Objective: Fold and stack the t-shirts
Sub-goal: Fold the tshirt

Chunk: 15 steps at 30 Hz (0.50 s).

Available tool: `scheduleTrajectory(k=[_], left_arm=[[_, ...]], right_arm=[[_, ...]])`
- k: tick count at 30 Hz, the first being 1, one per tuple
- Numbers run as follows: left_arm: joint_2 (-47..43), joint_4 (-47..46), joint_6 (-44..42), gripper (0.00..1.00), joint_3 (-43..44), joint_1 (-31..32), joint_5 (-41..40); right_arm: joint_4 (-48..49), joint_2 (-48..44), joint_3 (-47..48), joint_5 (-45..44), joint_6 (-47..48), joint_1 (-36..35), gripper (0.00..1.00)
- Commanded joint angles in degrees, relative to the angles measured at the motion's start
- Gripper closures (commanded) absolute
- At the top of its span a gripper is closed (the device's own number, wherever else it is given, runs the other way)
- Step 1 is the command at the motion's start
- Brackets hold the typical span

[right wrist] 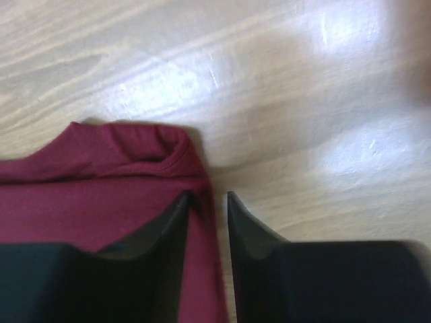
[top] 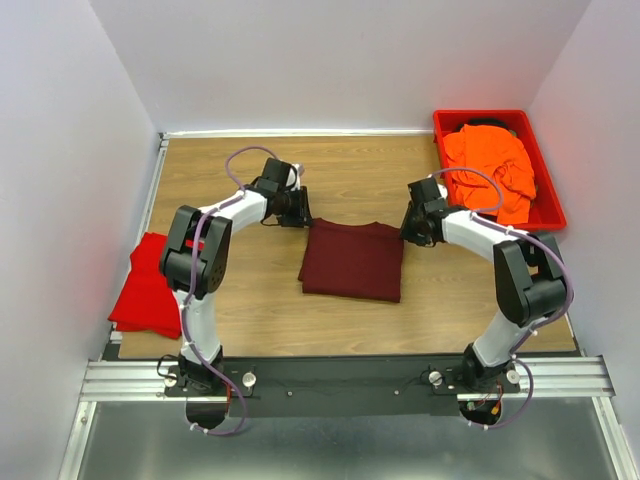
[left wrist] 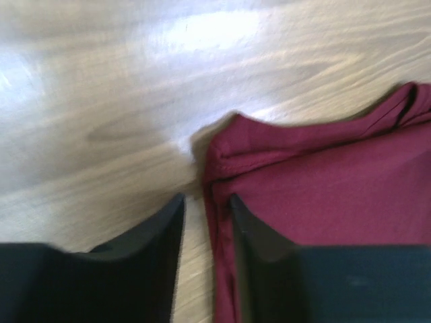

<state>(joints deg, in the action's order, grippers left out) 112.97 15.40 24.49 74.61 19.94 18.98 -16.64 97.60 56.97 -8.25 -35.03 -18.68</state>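
Note:
A dark maroon t-shirt (top: 352, 260) lies folded into a rectangle in the middle of the wooden table. My left gripper (top: 297, 212) sits low at its far left corner. In the left wrist view the left gripper (left wrist: 205, 202) is open, and the maroon t-shirt's (left wrist: 323, 195) hem lies loose between the jaws beside bare wood. My right gripper (top: 411, 231) is at the far right corner. It (right wrist: 206, 196) is open too, with the t-shirt's (right wrist: 87, 195) edge running between its jaws. A bright red t-shirt (top: 148, 285) lies at the table's left edge. An orange t-shirt (top: 493, 165) is heaped in the bin.
A rigid red plastic bin (top: 447, 120) stands at the back right corner of the table (top: 350, 170). White walls close in the left, back and right sides. The metal rail (top: 340, 378) carrying both arm bases runs along the near edge.

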Motion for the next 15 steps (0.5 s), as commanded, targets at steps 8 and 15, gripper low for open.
scheduleTrajectory(k=[8, 15], left_arm=[[-10.0, 2.9, -1.2, 0.48, 3.8, -0.7, -7.9], [-12.8, 5.0, -0.6, 0.65, 0.7, 4.2, -10.4]], right_arm=[[-0.7, -7.1, 1.7, -0.8, 3.3, 0.7, 0.40], [-2.1, -9.6, 0.3, 4.3, 2.2, -3.6, 0.46]])
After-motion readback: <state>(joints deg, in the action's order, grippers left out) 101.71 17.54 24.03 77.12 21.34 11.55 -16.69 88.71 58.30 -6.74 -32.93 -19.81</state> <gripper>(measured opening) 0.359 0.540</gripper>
